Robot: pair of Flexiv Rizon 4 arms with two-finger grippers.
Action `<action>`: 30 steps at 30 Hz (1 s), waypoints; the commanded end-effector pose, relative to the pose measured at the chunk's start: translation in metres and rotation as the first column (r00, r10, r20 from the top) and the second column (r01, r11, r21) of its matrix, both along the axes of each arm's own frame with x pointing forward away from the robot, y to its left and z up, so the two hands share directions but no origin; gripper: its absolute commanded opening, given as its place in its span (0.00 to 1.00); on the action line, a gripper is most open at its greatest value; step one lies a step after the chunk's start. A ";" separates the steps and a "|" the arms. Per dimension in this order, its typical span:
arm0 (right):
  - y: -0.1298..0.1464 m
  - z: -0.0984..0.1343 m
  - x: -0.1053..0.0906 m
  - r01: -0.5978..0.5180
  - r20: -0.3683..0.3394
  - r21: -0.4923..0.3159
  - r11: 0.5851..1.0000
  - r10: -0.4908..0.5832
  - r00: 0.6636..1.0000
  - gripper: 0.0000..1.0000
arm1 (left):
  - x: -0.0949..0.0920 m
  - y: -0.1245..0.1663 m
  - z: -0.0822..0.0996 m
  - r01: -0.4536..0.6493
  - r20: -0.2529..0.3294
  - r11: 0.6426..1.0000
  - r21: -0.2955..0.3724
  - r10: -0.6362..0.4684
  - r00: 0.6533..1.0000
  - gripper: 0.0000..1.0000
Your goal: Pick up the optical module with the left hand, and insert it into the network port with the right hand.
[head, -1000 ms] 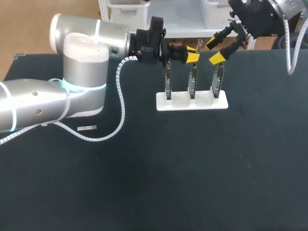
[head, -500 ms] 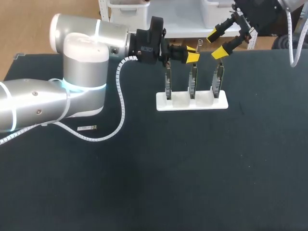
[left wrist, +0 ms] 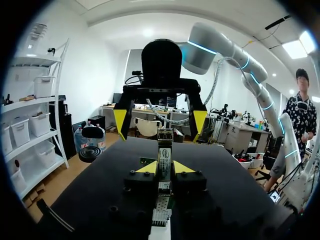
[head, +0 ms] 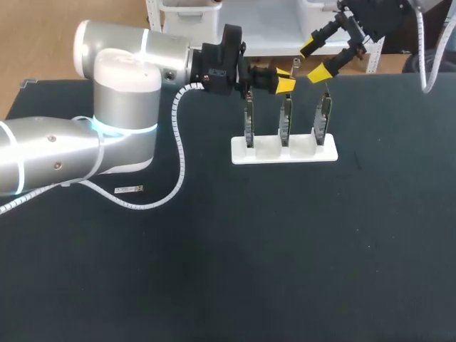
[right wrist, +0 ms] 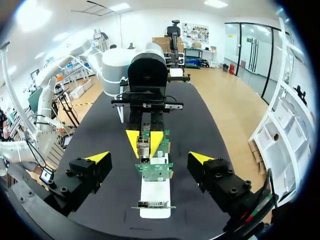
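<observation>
- Head view: the left gripper [head: 285,85] is reached in from the left and held level over the top edge of the middle network card [head: 286,120]. This card is one of three stood upright in a white holder [head: 283,153] so that their ports face up. What is gripped cannot be made out here.
- A small silvery strip [head: 129,189] is seen lying on the table [head: 299,249], well apart from the holder.
- The right gripper [head: 315,61] is held above and behind the rightmost card, its fingers spread wide and nothing between them.
- Left wrist view: the left fingers are seen clamped from both sides on the optical module [left wrist: 164,155]. The module is held upright, in line with the network port [left wrist: 159,212] below it. Whether it is already seated cannot be told.
- The right gripper is faced straight ahead, jaws apart. It is judged to be placed there to take over the module.
- Right wrist view: the module and card are framed between the open right fingers, which suits a straight approach.
</observation>
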State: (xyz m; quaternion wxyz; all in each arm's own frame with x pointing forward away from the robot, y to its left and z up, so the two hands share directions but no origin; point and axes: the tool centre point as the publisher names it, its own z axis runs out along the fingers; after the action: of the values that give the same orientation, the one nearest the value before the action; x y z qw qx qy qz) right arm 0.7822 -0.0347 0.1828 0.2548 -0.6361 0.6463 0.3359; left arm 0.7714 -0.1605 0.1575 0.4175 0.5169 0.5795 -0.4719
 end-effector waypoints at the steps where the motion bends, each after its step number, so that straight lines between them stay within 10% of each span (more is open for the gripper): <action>1: 0.006 -0.004 0.009 -0.020 -0.011 0.010 1.000 0.020 1.000 1.00 | 0.002 0.000 0.000 0.004 -0.001 1.000 0.001 -0.004 1.000 0.00; 30: 0.024 0.000 -0.005 -0.020 -0.010 0.049 0.999 0.020 1.000 1.00 | 0.002 0.000 0.000 0.004 -0.001 1.000 0.001 -0.004 1.000 0.00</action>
State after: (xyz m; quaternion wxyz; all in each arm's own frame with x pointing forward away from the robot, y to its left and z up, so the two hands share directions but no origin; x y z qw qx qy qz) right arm 0.7815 -0.0105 0.1831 0.2592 -0.6355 0.6320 0.3600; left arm 0.7714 -0.1605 0.1575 0.4175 0.5169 0.5795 -0.4719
